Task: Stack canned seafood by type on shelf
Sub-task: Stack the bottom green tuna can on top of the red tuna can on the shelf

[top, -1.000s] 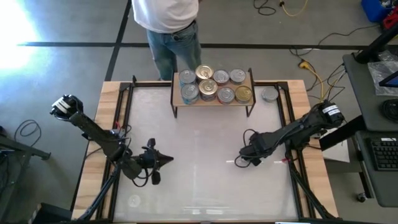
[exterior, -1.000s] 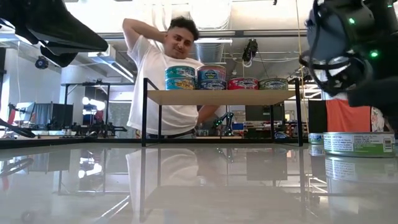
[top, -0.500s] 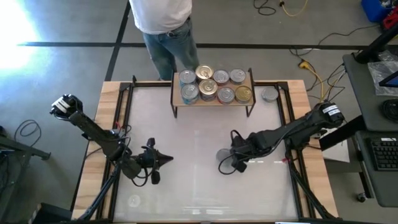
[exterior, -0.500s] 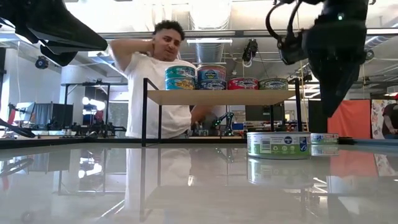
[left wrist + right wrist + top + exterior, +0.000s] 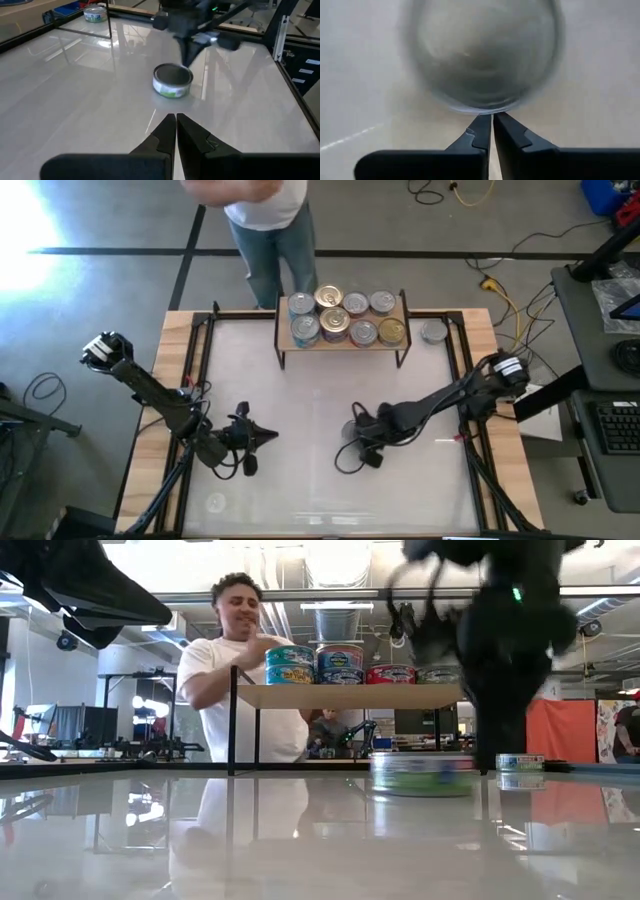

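A silver-topped tin with a green-and-white side stands flat on the white table near its middle; it also shows in the high view and, blurred, in the low view. My right gripper is shut, its tips at the tin's right side. My left gripper is shut and empty, left of the tin. The wooden shelf at the far edge carries several tins, some stacked. My right gripper's shut fingertips meet the tin's side at its top rim, on the side toward the table's right edge. The fingers come down from above, slanting from the right. The tin stands upright with its bottom on the table.
A lone tin sits on the table right of the shelf, also in the low view. A person stands behind the shelf. Open table lies left of and in front of the pushed tin.
My right gripper has swept toward the table's left edge with shut fingers, and the tin has slid along the table leftward ahead of it, staying upright. The person behind the shelf has moved an arm.
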`<move>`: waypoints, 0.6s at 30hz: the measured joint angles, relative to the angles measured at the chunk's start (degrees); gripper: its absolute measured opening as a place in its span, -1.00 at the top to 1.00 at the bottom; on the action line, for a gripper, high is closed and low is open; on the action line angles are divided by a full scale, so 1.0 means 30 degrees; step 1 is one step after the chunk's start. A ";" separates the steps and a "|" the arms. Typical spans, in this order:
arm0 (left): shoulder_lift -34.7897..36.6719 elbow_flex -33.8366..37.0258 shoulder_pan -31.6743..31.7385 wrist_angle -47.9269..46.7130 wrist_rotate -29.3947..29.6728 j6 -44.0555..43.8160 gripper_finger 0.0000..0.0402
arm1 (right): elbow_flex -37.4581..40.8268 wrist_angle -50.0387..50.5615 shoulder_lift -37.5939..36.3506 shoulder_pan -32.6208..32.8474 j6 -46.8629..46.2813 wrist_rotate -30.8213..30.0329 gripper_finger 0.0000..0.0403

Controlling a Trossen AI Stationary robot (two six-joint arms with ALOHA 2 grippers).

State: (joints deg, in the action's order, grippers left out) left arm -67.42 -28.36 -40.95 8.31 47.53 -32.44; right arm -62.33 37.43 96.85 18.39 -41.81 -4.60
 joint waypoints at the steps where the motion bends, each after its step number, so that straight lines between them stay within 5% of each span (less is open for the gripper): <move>1: 0.0000 0.0007 0.0000 -0.0083 0.0000 -0.0022 1.00 | -0.0489 -0.0199 0.0097 0.0150 0.0586 -0.0003 0.94; 10: 0.0000 0.0474 0.0000 -0.0117 0.0006 -0.1177 1.00 | -0.2664 0.0323 -0.0095 0.0532 0.4146 -0.1110 0.94; 18: 0.0000 0.0502 0.0000 -0.0115 0.0015 -0.1229 1.00 | -0.2387 0.4428 -0.0850 0.0519 0.3131 -0.3620 0.94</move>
State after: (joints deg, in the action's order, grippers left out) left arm -67.42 -26.85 -40.95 7.97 47.57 -36.13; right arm -69.49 50.72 94.30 19.95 -32.42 -15.46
